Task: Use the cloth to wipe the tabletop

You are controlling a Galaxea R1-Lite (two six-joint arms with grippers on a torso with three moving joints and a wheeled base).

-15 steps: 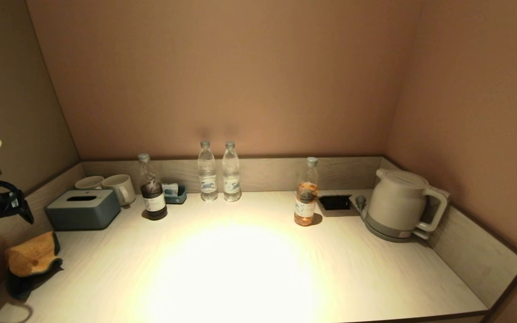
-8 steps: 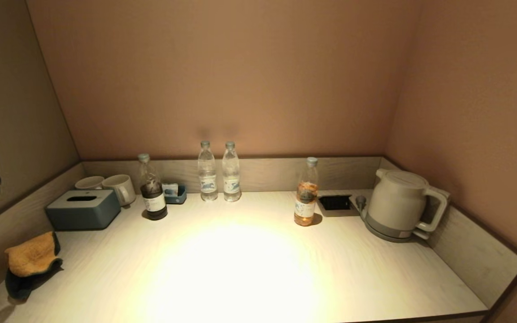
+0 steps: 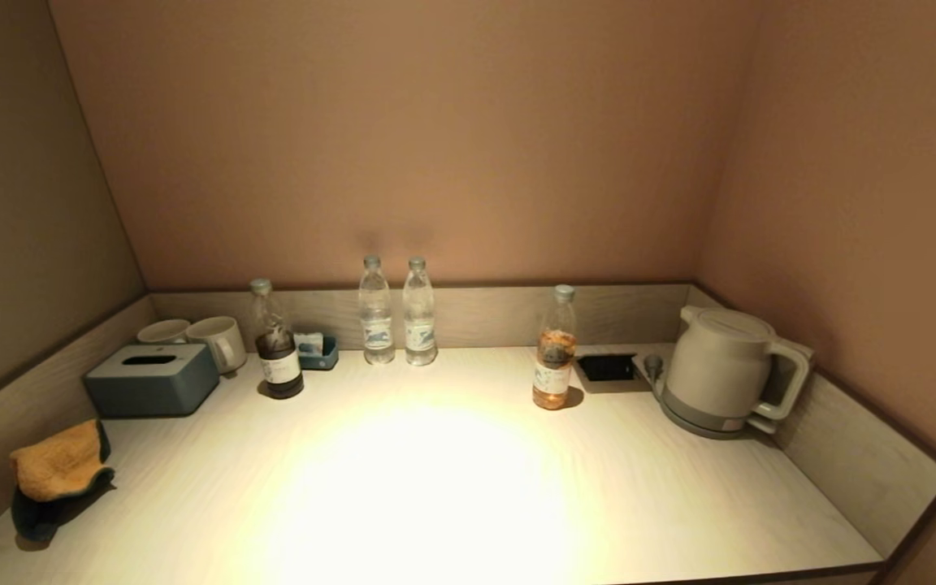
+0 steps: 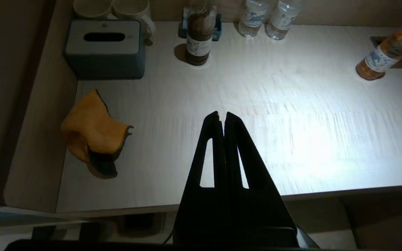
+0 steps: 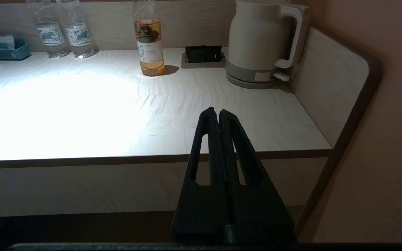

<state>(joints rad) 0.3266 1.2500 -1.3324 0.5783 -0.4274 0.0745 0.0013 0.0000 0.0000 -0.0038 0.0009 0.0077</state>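
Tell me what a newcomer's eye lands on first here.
First, the bright pool of light on the middle of the tabletop. Next, the orange cloth, crumpled at the left edge in front of the tissue box, and the pale kettle in the back right corner. The left end effector and right end effector are both shut, near the front edge, holding nothing.

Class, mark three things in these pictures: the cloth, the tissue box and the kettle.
cloth [image 3: 58, 465], head view, on its orange upper face.
tissue box [image 3: 151, 388], head view, on its front wall below the slot.
kettle [image 3: 716, 366], head view, on the middle of its pale body.
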